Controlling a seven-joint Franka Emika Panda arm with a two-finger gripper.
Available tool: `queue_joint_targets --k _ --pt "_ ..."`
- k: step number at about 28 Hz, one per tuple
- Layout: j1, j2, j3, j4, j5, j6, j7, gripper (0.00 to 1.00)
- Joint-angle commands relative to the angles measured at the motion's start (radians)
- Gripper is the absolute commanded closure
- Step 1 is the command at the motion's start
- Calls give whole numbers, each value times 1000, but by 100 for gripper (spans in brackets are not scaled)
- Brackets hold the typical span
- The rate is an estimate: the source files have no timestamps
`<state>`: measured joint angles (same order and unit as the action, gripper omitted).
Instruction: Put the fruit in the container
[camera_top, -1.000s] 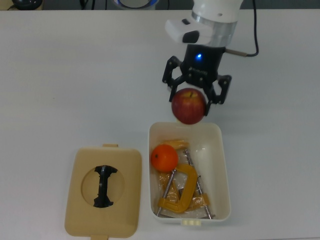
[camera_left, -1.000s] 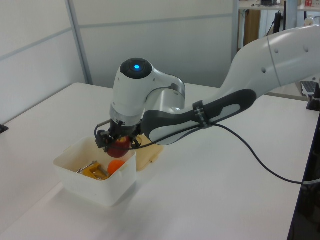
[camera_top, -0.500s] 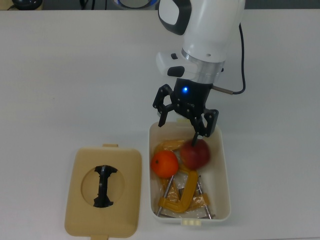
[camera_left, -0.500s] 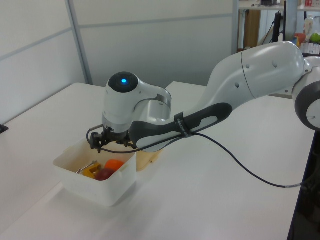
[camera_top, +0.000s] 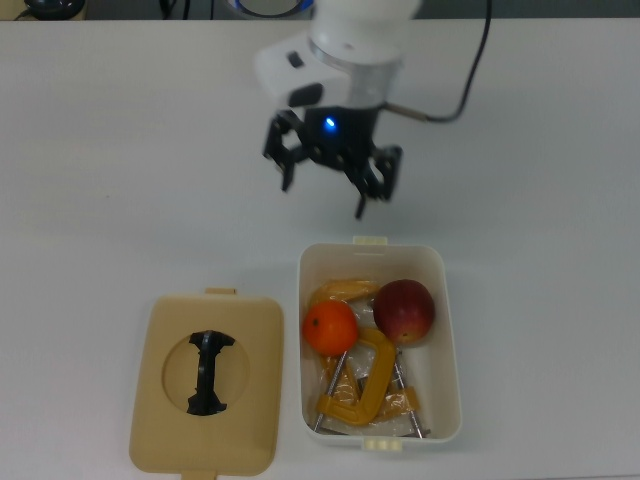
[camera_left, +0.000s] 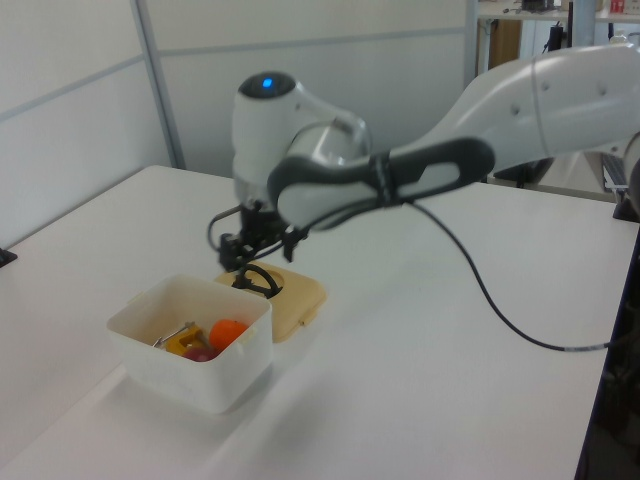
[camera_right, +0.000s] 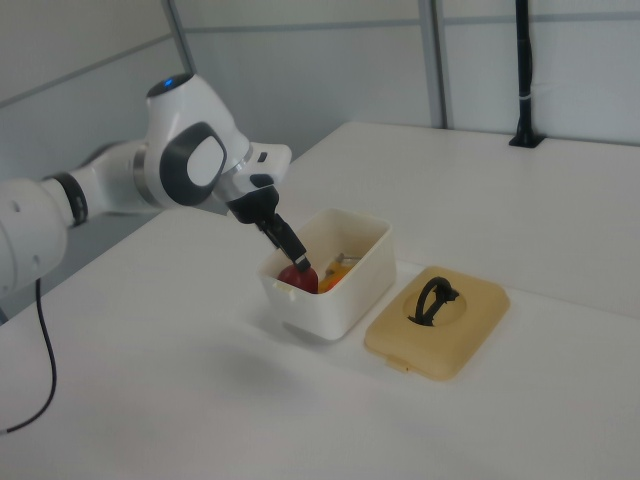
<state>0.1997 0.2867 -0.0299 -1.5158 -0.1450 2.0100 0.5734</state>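
A dark red apple (camera_top: 404, 310) with yellowish patches and a bright orange mandarin (camera_top: 330, 327) sit side by side, with a small gap between them, in the far half of the cream-white container (camera_top: 448, 340), the apple on the top view's right; both rest on yellow-orange C-clamps (camera_top: 362, 387). The hand (camera_top: 331, 178) hangs above the bare tabletop (camera_top: 120, 160) just beyond the container's far end, fingers spread wide and holding nothing. A tan lid (camera_top: 206, 385) with a black handle lies on the top view's left of the container.
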Motion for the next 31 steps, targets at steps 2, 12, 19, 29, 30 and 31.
queue_joint_targets --k 2,12,19,29,30,31 --pt "-5 -107 -84 -66 87 -210 -360 0" --pt "-8 -166 -243 -87 87 -292 -632 0" --pt "-36 -193 -265 -84 88 -310 -665 0" --pt "-52 -204 -272 -83 90 -338 -693 0" --pt "-56 -204 -272 -83 90 -338 -696 0" --pt "-56 -204 -272 -83 90 -338 -702 0"
